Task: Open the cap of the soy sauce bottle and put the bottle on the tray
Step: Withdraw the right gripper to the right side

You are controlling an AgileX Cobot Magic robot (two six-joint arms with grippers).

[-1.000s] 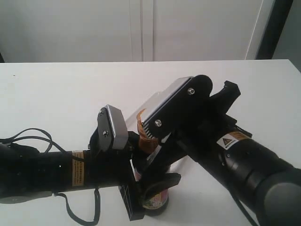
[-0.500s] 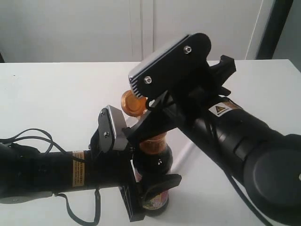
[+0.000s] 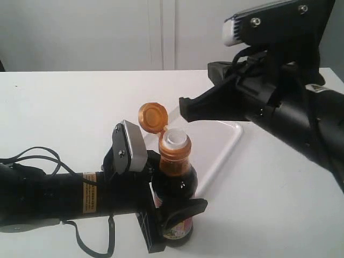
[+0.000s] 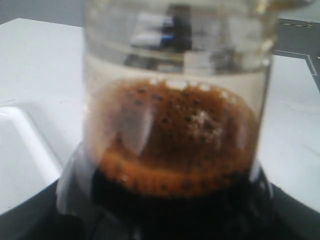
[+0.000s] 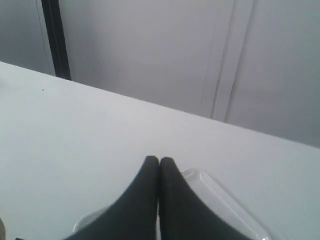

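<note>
The soy sauce bottle [image 3: 176, 180] stands upright at the front of the white table, dark liquid inside. Its orange cap [image 3: 152, 117] is flipped back on its hinge, and the white spout [image 3: 176, 140] is bare. My left gripper [image 3: 171, 220] is shut on the bottle's lower body at the label. In the left wrist view the bottle [image 4: 175, 150] fills the frame, with froth on the liquid. My right gripper [image 3: 184, 110] hovers above and right of the cap, apart from it. Its fingers are pressed together with nothing between them [image 5: 159, 161]. The tray [image 3: 223, 134] lies just behind the bottle.
The tray's rim shows under the right gripper [image 5: 225, 200] and beside the bottle [image 4: 25, 145]. A black cable [image 3: 37, 153] loops on the table by the left arm. A white wall stands behind the table's far edge.
My right gripper has pulled up and to the right, away from the bottle's top. The cap has swung back and now stands open. The left gripper and the bottle have not moved.
</note>
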